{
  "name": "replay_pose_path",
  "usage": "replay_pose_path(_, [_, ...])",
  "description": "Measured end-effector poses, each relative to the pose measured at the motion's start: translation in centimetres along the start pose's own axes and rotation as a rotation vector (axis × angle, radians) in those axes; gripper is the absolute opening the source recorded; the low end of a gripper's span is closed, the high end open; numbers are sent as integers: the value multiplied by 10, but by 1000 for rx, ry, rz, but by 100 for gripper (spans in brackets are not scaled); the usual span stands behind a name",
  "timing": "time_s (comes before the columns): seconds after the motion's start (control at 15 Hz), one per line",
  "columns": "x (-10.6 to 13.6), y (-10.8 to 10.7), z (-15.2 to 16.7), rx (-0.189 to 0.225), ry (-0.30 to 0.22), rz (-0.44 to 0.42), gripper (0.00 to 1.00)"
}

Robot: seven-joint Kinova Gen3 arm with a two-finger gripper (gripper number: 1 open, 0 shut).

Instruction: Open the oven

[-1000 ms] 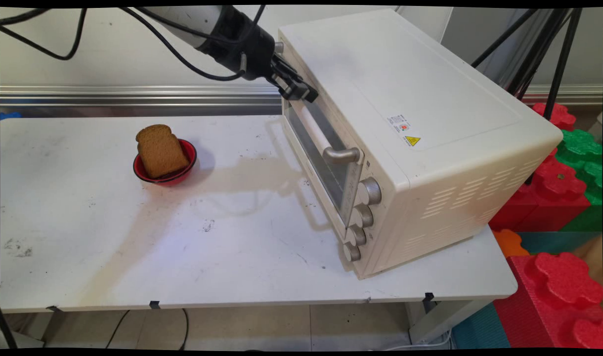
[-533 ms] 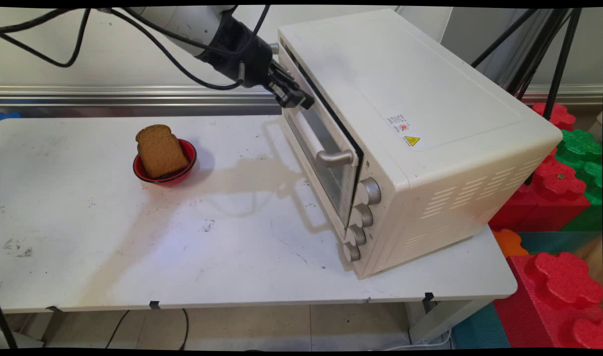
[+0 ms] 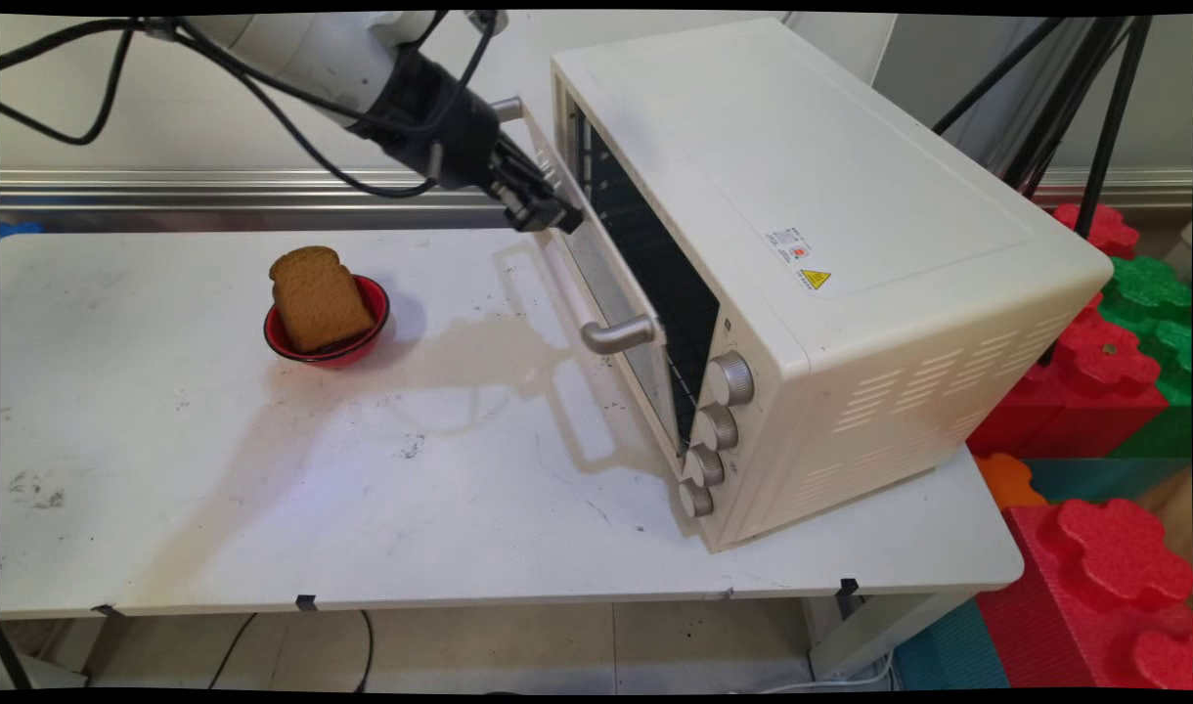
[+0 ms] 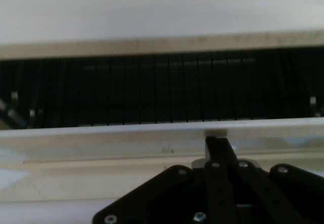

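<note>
At the top edge of the oven door (image 3: 606, 284), my claw (image 3: 548, 213) sits narrow, its fingers (image 4: 216, 145) drawn together with nothing that I can see between them, the tips lying on the door's pale upper rim rather than around the handle (image 3: 616, 334). The door stands partly open, tilted out from the oven (image 3: 802, 196) on a hinge along its bottom edge, so that a dark wedge of the inside shows. In the hand view I look over the rim straight at the bars of the rack (image 4: 152, 90). As I judge it, a hold this slight is the weak point. The rim is smooth and I am only hooked on it, so I should press down and outward along the arc the door swings on, not pull straight back, or the tips may slide off and let the door snap shut. I should go slowly, as the oven is light enough to shift on the bench (image 3: 264, 489). I should also mind the black cables (image 3: 293, 147) hanging off my arm near the oven's corner. The knobs (image 3: 730, 378) run down the front at the door's near end, clear of me. Well off to the other side a slice of brown bread (image 3: 318, 298) stands in a red bowl (image 3: 374, 298), outside the door's sweep.
</note>
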Motion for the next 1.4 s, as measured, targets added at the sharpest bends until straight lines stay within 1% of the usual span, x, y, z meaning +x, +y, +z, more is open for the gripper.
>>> replay_pose_path(0.27, [-16,-1,-7,-2,-30,5,0])
replay_pose_path(0.87, [-61,-3,-16,-2,-109,7,0])
replay_pose_path(1.4, [-101,-2,-14,-4,-160,10,0])
